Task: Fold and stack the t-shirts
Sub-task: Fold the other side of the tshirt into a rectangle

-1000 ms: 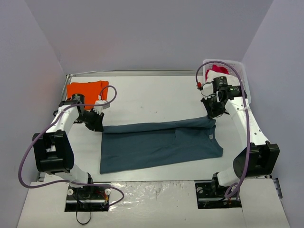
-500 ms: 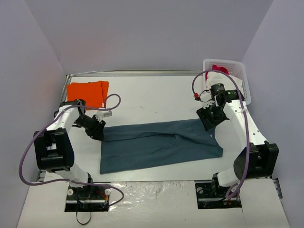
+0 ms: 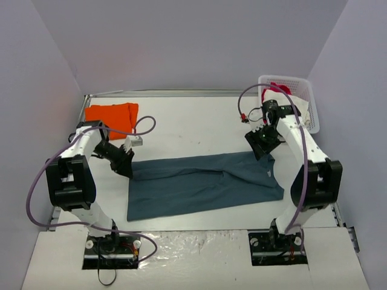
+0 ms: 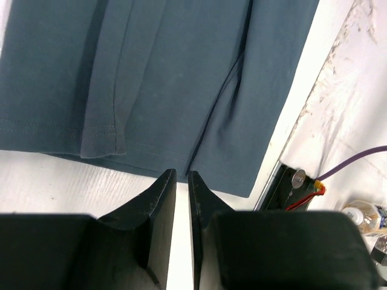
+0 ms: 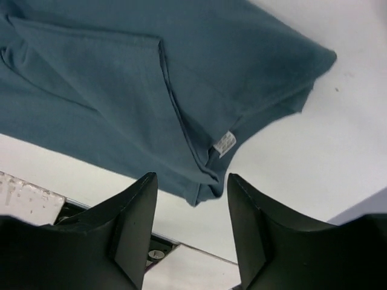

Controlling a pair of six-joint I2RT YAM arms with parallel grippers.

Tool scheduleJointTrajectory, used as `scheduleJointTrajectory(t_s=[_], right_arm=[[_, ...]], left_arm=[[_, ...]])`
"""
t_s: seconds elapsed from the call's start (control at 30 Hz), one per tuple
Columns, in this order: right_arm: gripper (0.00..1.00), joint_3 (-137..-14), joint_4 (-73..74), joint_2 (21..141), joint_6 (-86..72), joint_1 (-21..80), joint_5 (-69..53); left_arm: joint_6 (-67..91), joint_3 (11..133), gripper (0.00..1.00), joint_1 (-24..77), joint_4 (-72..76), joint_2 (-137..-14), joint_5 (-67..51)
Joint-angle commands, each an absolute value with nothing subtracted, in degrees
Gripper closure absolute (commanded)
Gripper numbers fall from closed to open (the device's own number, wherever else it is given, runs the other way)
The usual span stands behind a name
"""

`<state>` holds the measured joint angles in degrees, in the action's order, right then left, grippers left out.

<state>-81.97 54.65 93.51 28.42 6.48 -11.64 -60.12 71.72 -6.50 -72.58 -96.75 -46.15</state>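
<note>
My left tool [image 3: 124, 162], barely apart, and right tool [image 3: 260, 147], wider apart, have just released the slate-blue t-shirt [image 3: 202, 184], leaving it folded lengthwise mid-worktop [image 3: 193, 121], ready for a crosswise fold; the orange t-shirt [image 3: 112, 115] lies at the far-left corner.

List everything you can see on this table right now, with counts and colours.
slate-blue t-shirt: one, teal-grey, spread mid-table, partly folded
orange t-shirt: one, bright orange, folded, far left corner
basket: one, white, far right corner
red-pink garment: one, in the basket
white garment: one, in the basket
cables: two, purple, one along each arm
left gripper: one, black, by the slate-blue t-shirt's left end, jaws barely apart, empty
right gripper: one, black, over its right end, open, empty
</note>
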Motion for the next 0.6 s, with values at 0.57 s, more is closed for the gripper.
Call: scheduleJointTrajectory(t_s=[0.57], right_arm=[[0.65,-92.64,52.03,116.28,29.35,11.25,-20.3]], left_arm=[[-49.31,69.87,0.92,-7.65,-67.5,-85.25,-50.54]])
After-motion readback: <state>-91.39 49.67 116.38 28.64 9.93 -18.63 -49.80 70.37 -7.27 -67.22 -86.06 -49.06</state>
